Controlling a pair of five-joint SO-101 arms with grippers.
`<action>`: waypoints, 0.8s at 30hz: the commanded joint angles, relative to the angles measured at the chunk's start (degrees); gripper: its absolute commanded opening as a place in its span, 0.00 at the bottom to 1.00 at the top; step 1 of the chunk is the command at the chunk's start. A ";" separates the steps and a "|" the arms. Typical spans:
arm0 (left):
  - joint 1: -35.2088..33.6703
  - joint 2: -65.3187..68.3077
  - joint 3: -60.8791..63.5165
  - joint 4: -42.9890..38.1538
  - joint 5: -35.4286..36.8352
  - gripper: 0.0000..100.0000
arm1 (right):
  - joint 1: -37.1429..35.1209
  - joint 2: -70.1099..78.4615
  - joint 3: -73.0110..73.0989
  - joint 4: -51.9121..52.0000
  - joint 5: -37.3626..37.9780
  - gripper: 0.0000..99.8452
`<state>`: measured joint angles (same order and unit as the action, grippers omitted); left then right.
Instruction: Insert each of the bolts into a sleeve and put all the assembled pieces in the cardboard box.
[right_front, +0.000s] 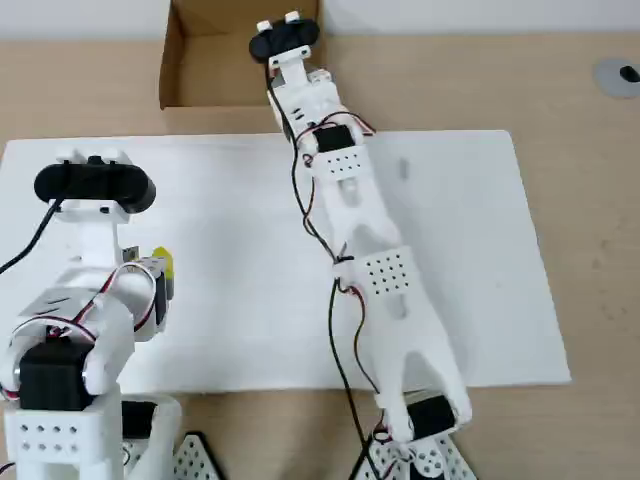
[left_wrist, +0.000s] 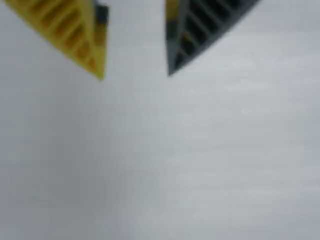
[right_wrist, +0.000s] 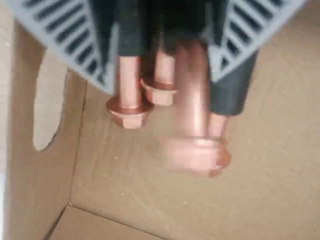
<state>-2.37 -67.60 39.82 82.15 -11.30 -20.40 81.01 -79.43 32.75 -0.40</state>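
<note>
We see the sleeved bolts (right_wrist: 131, 95) down inside the cardboard box (right_wrist: 280, 165) at the far edge of the surface (right_front: 600, 200). The right hand (right_wrist: 161, 80) hangs parted over them, we judge to let them drop in. The left hand (left_wrist: 135, 74), apart and empty, hovers near the left edge.

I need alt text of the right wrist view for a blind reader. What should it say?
Copper bolts in black sleeves show between the right gripper's two grey ribbed fingers, inside a cardboard box; one bolt is blurred. The box wall has an oval cutout.
</note>
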 joint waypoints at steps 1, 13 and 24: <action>-0.70 0.13 -0.26 -1.23 -0.35 0.09 | -0.40 -1.45 -4.00 0.26 0.44 0.18; -0.70 0.13 -0.26 -0.97 -0.26 0.09 | -2.59 -6.99 -16.22 15.12 0.26 0.18; -0.70 -0.04 -0.62 1.14 -0.26 0.08 | -2.15 -34.33 -16.13 48.44 -11.78 0.02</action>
<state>-2.37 -67.60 39.82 83.30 -11.30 -22.33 57.89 -91.65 72.13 -10.15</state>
